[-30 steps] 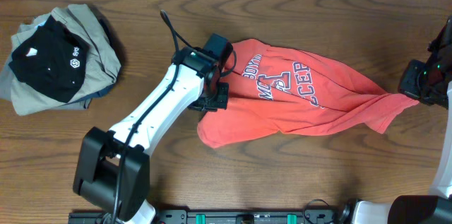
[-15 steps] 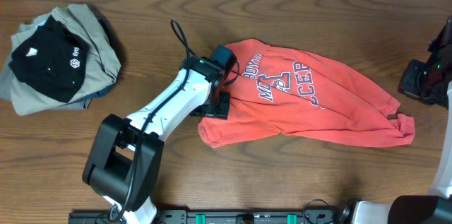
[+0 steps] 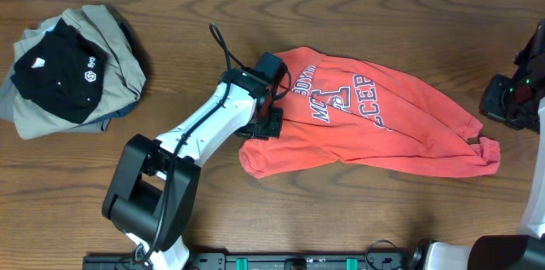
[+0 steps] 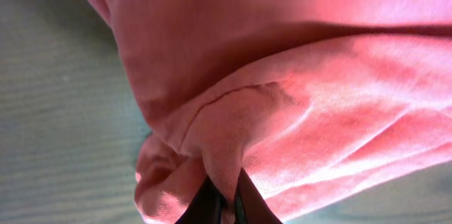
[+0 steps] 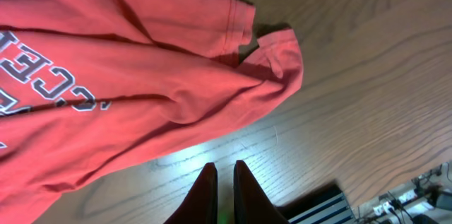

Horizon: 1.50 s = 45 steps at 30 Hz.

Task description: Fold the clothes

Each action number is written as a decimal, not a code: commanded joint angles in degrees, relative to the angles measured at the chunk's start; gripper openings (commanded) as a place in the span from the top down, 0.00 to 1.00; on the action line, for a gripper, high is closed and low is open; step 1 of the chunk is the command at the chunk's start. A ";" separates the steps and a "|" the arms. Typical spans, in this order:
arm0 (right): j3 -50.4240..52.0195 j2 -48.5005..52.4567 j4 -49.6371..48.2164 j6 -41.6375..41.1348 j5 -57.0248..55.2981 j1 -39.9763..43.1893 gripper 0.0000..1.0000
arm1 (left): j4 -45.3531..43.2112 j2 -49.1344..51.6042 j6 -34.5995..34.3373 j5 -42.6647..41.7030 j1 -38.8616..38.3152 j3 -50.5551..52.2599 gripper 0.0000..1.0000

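The coral-red T-shirt [image 3: 375,121] with white-edged navy lettering lies crumpled across the middle of the table. My left gripper [image 3: 266,123] is shut on a fold at its left edge. In the left wrist view the jaws [image 4: 224,203] pinch a ridge of the red fabric [image 4: 296,75]. My right gripper [image 3: 504,104] hovers past the shirt's right end, shut and empty. In the right wrist view its fingers [image 5: 224,174] stand close together over bare wood, short of the sleeve [image 5: 275,58]. The black shirt [image 3: 55,70] lies on the khaki-grey garment [image 3: 119,57] at the far left.
The wooden table [image 3: 358,210] runs under everything. The left arm's white link [image 3: 196,134] stretches diagonally from its base [image 3: 140,210] at the front left. A dark rail [image 3: 306,261] lines the front edge.
The shirt's right end has left my right gripper and dropped flat on the table. My left gripper has shifted slightly right, still holding the fabric.
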State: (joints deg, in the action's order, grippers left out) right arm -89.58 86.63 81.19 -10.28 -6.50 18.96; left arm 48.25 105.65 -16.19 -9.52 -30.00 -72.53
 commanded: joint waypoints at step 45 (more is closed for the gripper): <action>43.47 0.02 -31.45 -18.67 -1.29 2.60 0.76 | 12.17 -11.45 3.67 -8.04 16.33 -4.26 0.94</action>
State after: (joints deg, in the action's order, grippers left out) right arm -48.47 86.65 50.54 -27.92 -9.91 20.99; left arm 60.03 93.97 -13.21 -17.30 -13.72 -77.32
